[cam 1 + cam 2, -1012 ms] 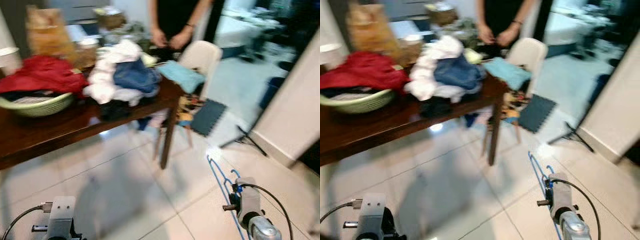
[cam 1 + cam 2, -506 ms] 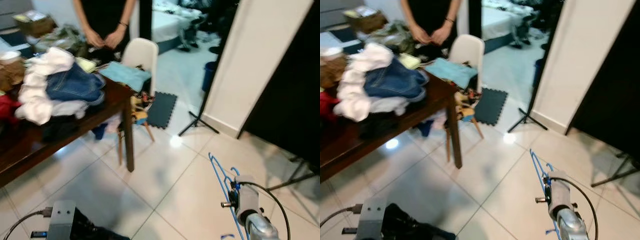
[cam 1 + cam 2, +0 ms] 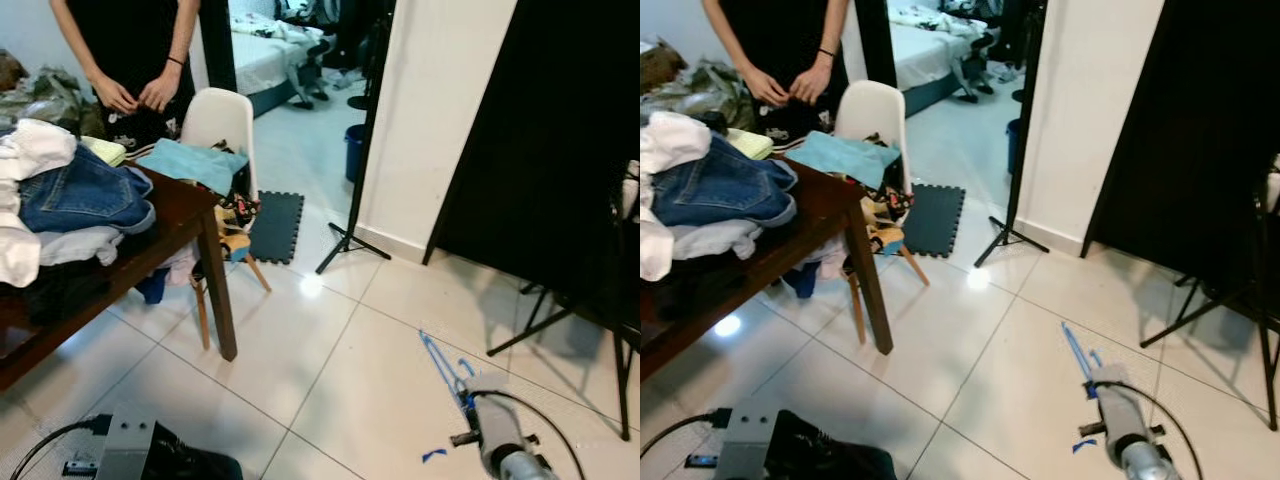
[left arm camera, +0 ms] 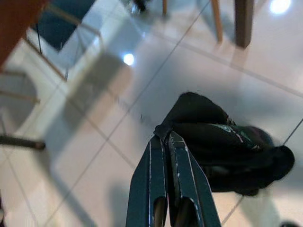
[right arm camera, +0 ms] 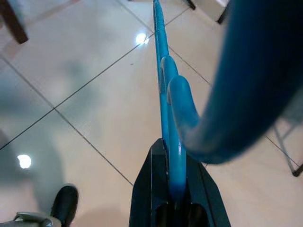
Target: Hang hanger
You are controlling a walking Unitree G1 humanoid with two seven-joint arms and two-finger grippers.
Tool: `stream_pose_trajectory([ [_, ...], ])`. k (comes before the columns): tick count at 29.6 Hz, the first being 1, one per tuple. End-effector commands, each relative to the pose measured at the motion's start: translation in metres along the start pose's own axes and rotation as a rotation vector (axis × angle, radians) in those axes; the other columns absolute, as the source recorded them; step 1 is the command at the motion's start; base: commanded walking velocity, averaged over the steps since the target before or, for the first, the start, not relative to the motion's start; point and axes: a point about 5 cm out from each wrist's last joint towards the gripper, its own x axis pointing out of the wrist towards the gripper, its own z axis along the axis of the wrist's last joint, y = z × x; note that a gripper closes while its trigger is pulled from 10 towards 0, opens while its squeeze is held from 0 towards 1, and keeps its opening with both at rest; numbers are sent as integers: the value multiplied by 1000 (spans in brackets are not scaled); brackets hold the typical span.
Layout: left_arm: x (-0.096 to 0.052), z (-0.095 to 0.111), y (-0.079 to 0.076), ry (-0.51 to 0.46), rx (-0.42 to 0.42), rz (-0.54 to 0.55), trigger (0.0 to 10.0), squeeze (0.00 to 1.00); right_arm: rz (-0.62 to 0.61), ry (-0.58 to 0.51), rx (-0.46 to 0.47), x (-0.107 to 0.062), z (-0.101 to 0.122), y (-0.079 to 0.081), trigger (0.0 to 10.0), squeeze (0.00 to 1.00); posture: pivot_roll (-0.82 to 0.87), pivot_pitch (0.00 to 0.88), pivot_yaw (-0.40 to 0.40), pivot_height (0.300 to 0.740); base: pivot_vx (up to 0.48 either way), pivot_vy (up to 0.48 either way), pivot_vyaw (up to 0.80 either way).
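A blue plastic hanger [image 5: 163,90] is pinched between the fingers of my right gripper [image 5: 173,156], which is shut on it. In the left eye view the hanger [image 3: 441,362] sticks out ahead of my right wrist, low over the tiled floor at the lower right. My left gripper [image 4: 165,137] is shut, its tips pinching the edge of a black garment [image 4: 222,142]. That garment [image 3: 185,466] bunches beside my left wrist at the bottom left.
A dark wooden table [image 3: 190,215] piled with clothes stands at the left, with a white chair [image 3: 218,120] and a standing person [image 3: 130,50] behind it. A tripod [image 3: 350,235] stands by the white wall. A black panel [image 3: 540,150] and stand legs [image 3: 530,325] are at the right.
The whole view has swung to the right: the table slid to the left edge and the white wall and black panel came into view. Both grippers keep their hold.
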Motion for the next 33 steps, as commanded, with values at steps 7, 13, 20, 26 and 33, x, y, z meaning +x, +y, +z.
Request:
stream_pose_trajectory([
  [7, -7, -35, -3, 125, -131, -16, 10000, 0, -43, 50, 10, -7, -18, 5, 10000, 0, -14, 0, -40, 736, 0, 0, 0],
  [13, -8, -50, -11, 200, -150, -50, 10000, 0, -56, 86, 30, -14, -31, 6, 10000, 0, -21, 0, -56, 736, 0, 0, 0],
  [20, -13, -68, -23, 287, -182, -82, 10000, 0, -75, 119, 74, -21, -44, 5, 10000, 0, -17, 0, -66, 736, 0, 0, 0],
  [26, -13, -74, -28, 309, -189, -90, 7804, 0, -101, 119, 116, -20, -42, 2, 10000, 0, -18, 0, -71, 736, 0, 0, 0],
  [33, -13, -79, -24, 306, -211, -100, 10000, 0, -107, 101, 115, -17, -37, -3, 10000, 0, -12, 0, -66, 736, 0, 0, 0],
])
